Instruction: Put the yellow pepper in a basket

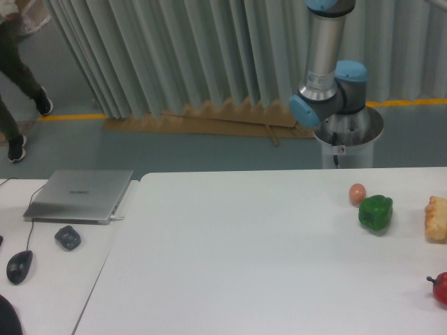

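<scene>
The yellow pepper is out of view, and no basket shows in the frame either. Only the arm's base and lower links (328, 77) show, standing behind the table's far edge and running out of the top of the frame. The gripper itself is out of view.
On the white table (244, 265) at the right lie a green pepper (375, 213), a small egg (357, 193), a piece of bread (436, 218) and a red pepper (440, 287) at the edge. A laptop (80, 195), a mouse (19, 266) and a dark object (68, 238) sit at the left. A person (17, 63) walks at the far left.
</scene>
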Controlling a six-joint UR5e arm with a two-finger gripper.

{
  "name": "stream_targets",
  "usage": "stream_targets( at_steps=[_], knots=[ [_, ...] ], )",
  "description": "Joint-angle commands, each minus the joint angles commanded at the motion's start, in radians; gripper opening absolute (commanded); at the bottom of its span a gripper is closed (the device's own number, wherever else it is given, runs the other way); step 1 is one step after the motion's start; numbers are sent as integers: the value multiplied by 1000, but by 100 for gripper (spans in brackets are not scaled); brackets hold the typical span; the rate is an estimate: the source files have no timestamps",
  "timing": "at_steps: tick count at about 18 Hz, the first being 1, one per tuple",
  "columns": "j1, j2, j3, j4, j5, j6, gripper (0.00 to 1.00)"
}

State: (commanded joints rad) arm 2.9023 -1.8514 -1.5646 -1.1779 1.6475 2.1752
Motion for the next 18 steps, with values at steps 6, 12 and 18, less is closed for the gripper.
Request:
stream_targets(
  at_steps=[6,12,18],
  knots=[
    [-20,-51,-9,-52,-3,-5,38],
    [-11,-85,-9,-49,-12,1,40],
    [-8,-54,-17,-48,-12,0,100]
  ],
)
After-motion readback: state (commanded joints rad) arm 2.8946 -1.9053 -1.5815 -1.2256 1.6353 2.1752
